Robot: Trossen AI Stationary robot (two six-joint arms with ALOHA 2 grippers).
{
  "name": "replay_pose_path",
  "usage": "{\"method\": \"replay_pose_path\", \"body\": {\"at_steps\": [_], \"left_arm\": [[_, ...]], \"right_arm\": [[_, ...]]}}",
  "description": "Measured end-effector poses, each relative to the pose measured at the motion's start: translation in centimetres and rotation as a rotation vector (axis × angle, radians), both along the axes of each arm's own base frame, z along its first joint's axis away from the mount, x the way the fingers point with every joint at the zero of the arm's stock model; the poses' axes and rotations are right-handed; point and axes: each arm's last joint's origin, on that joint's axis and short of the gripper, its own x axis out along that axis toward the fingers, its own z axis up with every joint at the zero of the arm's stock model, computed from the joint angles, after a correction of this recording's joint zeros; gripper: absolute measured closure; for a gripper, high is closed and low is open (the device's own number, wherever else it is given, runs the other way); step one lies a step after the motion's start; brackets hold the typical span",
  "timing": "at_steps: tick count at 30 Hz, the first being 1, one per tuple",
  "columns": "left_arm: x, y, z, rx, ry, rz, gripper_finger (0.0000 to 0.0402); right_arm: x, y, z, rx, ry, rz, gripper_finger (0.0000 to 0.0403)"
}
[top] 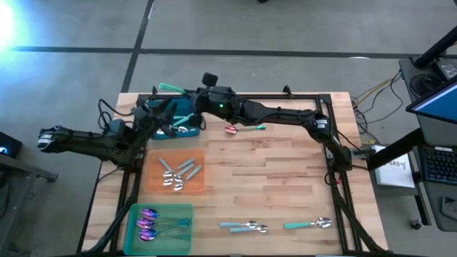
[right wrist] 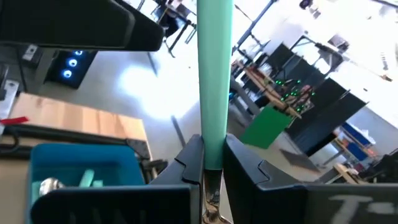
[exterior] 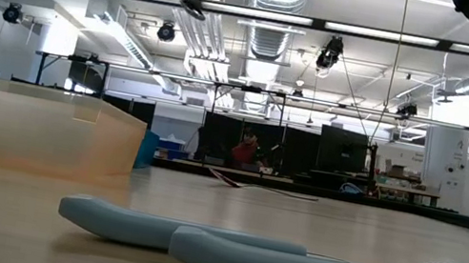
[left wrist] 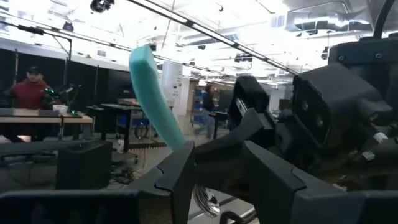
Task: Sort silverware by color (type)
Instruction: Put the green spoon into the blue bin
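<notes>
Here, spoons (top: 175, 175) in orange bin (top: 200, 187)

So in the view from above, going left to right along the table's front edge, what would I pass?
Green bin with purple-headed spoons → pair of pale-blue-handled spoons → teal-handled spoon.

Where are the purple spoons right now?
In the high view, the purple spoons lie in the green bin at the table's front left corner, just below the orange bin with silver spoons.
</notes>
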Motion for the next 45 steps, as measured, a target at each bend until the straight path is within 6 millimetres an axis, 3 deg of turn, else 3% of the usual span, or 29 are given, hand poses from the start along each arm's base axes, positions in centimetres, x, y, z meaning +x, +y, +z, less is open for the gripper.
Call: {"method": "replay_pose_path", "body": {"at_steps": [16,32,35,40,45], "left_arm": [[-1.4,0.1,1.3,0.035,-0.092,0.031,0.0283],[-1.7,0.0,1.9,0.074,-0.119,-0.022,0.0284],[-1.7,0.0,2.1,0.075,-0.123,-0.023,0.0298],[-1.7,0.0,2.0,0.076,-0.117,-0.034,0.0372],[-1.6,0.0,2.0,0.077,-0.104,-0.032,0.0372]], "right_arm": [[0.4,2.1,0.9,-0.051,-0.073,0.077,0.0378],[0.5,3.1,0.9,-0.073,-0.068,0.116,0.0378],[0.6,3.2,0.9,-0.073,-0.068,0.119,0.0378],[0.6,3.2,0.8,-0.081,-0.063,0.112,0.0378],[0.6,3.2,0.9,-0.122,-0.053,0.08,0.0378]]}}
